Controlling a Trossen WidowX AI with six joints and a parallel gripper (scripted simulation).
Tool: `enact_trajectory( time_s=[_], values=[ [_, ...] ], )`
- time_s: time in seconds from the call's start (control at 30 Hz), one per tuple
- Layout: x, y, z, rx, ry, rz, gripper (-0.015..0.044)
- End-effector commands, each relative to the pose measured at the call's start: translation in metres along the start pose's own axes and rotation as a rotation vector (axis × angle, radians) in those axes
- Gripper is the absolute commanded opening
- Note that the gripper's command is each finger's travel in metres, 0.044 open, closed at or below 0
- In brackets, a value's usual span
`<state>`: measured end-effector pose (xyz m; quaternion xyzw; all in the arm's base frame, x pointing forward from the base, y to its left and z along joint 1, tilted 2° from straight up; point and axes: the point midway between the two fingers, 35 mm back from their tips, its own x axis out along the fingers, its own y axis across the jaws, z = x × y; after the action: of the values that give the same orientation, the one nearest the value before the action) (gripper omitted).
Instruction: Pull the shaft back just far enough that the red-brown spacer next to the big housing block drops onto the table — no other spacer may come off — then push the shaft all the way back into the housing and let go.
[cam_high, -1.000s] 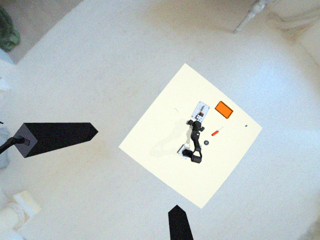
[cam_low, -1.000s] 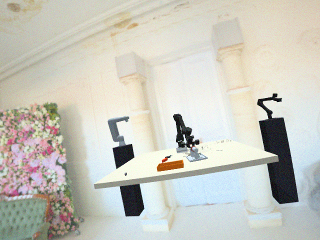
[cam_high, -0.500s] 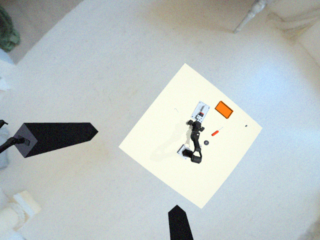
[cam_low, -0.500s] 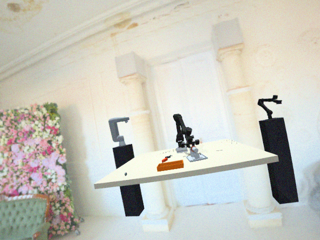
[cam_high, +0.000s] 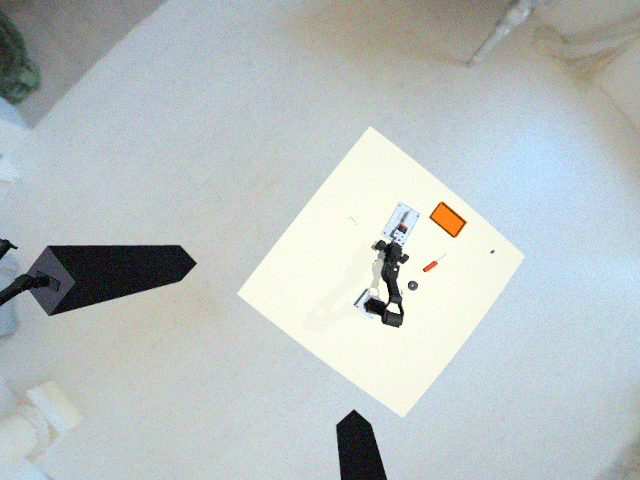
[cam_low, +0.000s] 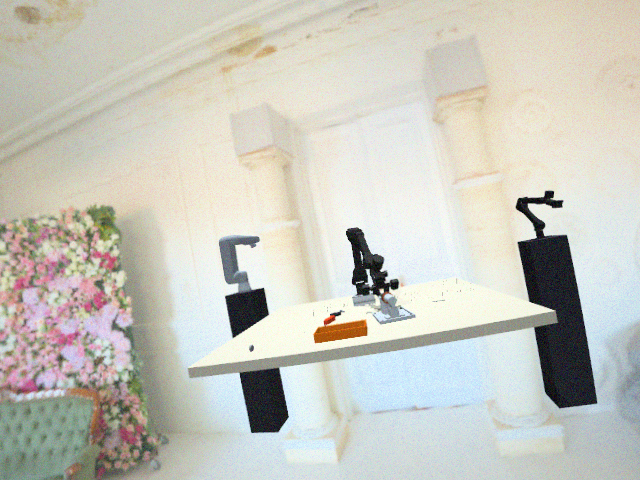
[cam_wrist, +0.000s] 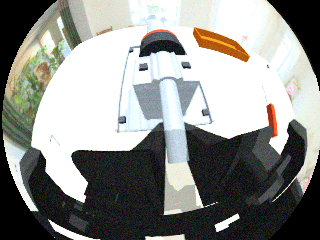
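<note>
The grey shaft runs through the near grey support block on the pale baseplate. My gripper is shut on the shaft's near end, in front of the block. Dark spacers sit around the shaft line beyond the near block. The red-brown spacer shows as a thin orange-red rim behind them, still up at shaft height. The big housing block stands behind it. Any gap there is too small to tell.
An orange tray lies beside the baseplate. A red screwdriver, a dark round part and a small dark piece lie on the same side. A thin bent wire lies opposite.
</note>
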<state>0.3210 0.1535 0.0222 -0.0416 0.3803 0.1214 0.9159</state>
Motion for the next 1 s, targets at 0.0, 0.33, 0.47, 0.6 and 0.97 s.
enact_trajectory(
  time_s=[0.0, 0.33, 0.47, 0.6, 0.97],
  values=[
    [-0.0006, 0.0004, -0.0008, 0.002, 0.002, 0.003, 0.0000],
    [-0.0014, 0.0004, -0.0016, 0.002, 0.002, 0.003, 0.0000],
    [-0.0017, 0.0004, -0.0019, 0.002, 0.002, 0.003, 0.0000],
    [-0.0020, 0.0004, -0.0023, 0.002, 0.002, 0.003, 0.0000],
    [-0.0029, 0.0004, -0.0032, 0.002, 0.002, 0.003, 0.0000]
  ],
)
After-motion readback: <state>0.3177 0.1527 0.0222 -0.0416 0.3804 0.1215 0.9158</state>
